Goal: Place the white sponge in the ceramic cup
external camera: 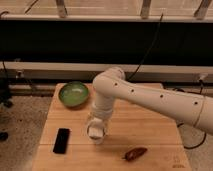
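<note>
My gripper (97,126) points straight down at the middle-left of the wooden table (150,127), at the end of the white arm that reaches in from the right. Right under it stands the ceramic cup (96,136), small and pale, partly covered by the gripper. A whitish patch at the gripper's tip may be the white sponge. I cannot tell it apart from the cup and the gripper, nor whether it is held or lies in the cup.
A green bowl (74,94) stands at the table's back left. A black phone-like slab (62,140) lies at the front left. A dark red-brown object (135,153) lies at the front, right of the cup. The floor lies to the left.
</note>
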Robot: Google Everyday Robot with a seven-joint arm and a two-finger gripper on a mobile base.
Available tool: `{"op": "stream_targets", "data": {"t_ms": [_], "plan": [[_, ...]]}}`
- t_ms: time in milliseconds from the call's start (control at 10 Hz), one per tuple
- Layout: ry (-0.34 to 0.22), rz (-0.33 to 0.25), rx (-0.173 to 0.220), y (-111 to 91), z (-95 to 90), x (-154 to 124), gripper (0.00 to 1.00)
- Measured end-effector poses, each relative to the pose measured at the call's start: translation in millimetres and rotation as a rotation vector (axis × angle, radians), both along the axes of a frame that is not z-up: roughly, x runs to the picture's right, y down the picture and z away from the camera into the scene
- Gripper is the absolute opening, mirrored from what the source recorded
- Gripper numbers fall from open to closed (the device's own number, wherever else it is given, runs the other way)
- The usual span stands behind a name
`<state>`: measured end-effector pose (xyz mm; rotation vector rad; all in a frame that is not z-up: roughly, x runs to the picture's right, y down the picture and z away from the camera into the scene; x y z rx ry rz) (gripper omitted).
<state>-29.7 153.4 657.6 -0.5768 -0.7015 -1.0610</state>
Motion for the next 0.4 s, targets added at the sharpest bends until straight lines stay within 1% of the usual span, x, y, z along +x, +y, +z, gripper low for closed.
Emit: {"op": "stream_targets", "data": {"t_ms": [300, 400], "plan": [[0.029, 0.003, 0.054, -32, -8.9, 17, 0.80], [0.032, 0.003, 0.058, -42, -12.7, 24, 0.80]]}}
